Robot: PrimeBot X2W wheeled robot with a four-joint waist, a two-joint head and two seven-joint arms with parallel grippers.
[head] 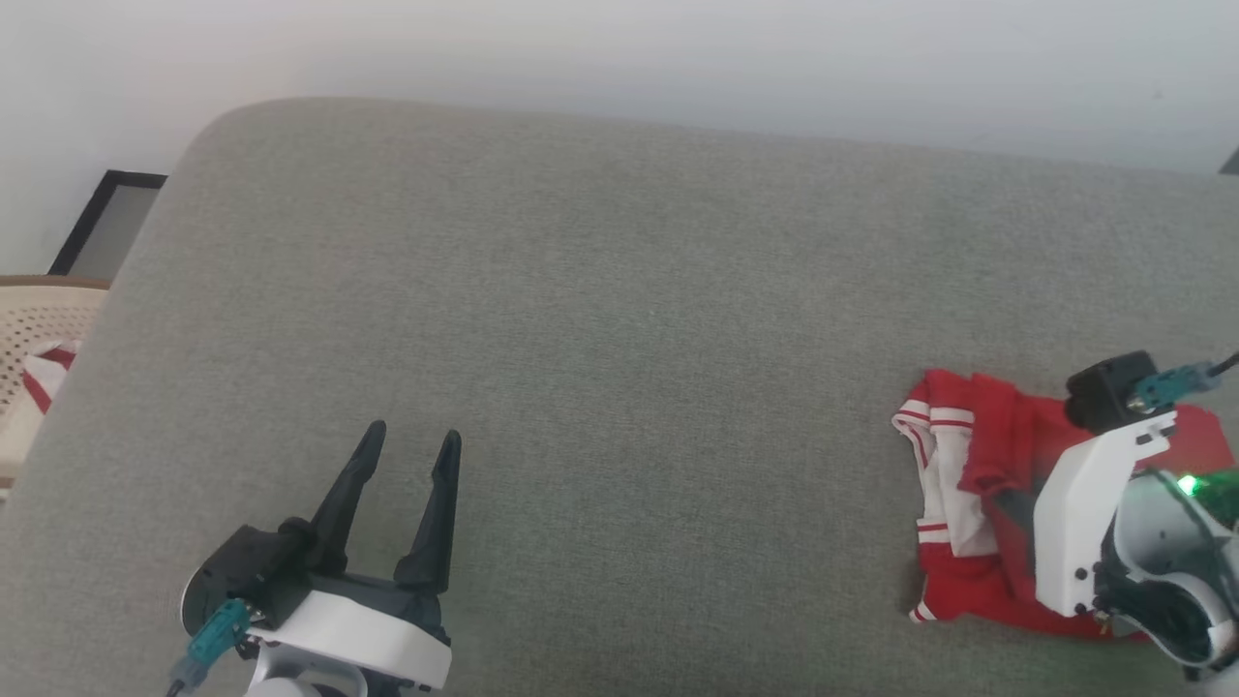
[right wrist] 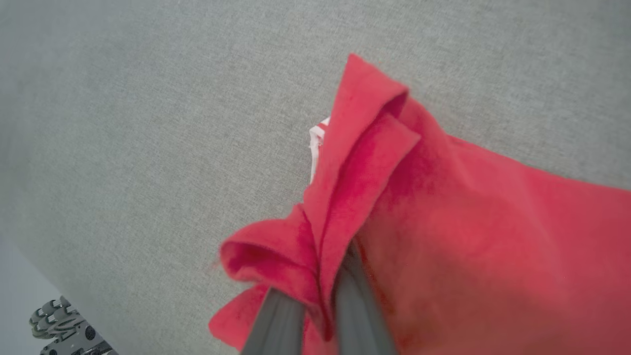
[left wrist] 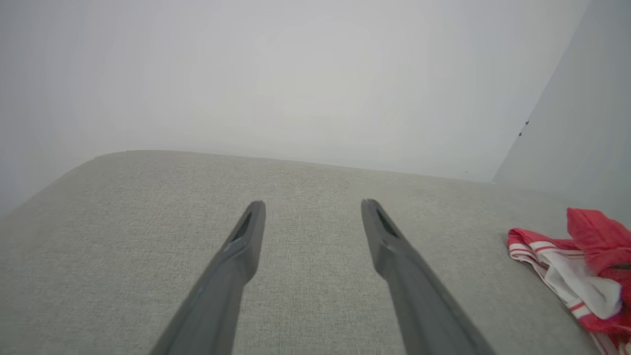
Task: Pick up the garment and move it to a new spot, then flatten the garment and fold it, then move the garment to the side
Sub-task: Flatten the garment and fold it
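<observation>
Red garment (head: 968,503) sits folded into a compact bundle at the right end of the grey fabric surface (head: 619,290), close to the near edge. Its white sleeve (head: 953,465) points toward the middle.

Right gripper (right wrist: 318,301): jaws narrow, pinching a raised red fold. The wrist view shows fabric bunched between and over both fingers. The bite looks like several layers rather than a single edge.

Left gripper (head: 413,434): jaws wide, nothing in them. It hovers over bare surface near the near-left corner, well apart from the garment.

My read: this is the last step, moving the garment to the side, with flatten and fold already done.

To do the release well:
- Open the right gripper first, to let go of the folded garment where it lies. Translating early would drag the pile and spoil the fold.
- Leave it folded at the right end of the surface.
- Keep the left gripper away while the garment is let go.
</observation>
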